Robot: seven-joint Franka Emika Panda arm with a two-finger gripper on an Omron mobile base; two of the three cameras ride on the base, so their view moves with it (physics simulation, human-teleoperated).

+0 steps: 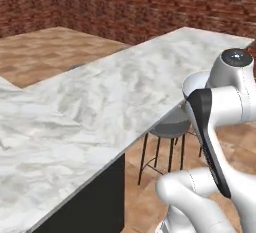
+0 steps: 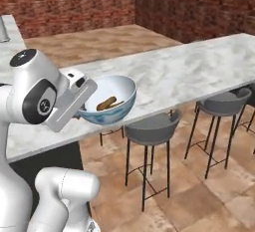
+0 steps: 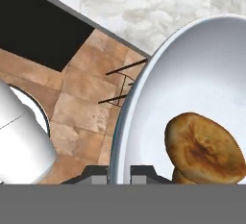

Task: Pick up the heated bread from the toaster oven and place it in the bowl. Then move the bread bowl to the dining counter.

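In the left base view the white arm's upper links cover the right side, and a round grey stool (image 1: 167,124) peeks out from under the edge of the dining counter (image 1: 100,107), its seat partly hidden by the marble top and the arm. The wide veined top runs from lower left to upper right, with a brick wall behind.

In the right base view the white gripper hand shows plainly beside the wrist, but the fingers themselves are hard to make out there. The bowl (image 2: 117,107) hangs tilted in the air just off the counter's near edge, above a stool (image 2: 152,129). The bread (image 2: 106,103) lies inside it as a small brown shape. A second stool (image 2: 223,102) stands further right, and a third is cut off at the picture's edge.

In the hand view the two dark finger tips sit on either side of the bowl's rim (image 3: 120,136), closed onto it at the bottom. The bun (image 3: 204,148) rests on the white inside, with its lower edge cut off. The tiled floor and black stool legs show past the rim.
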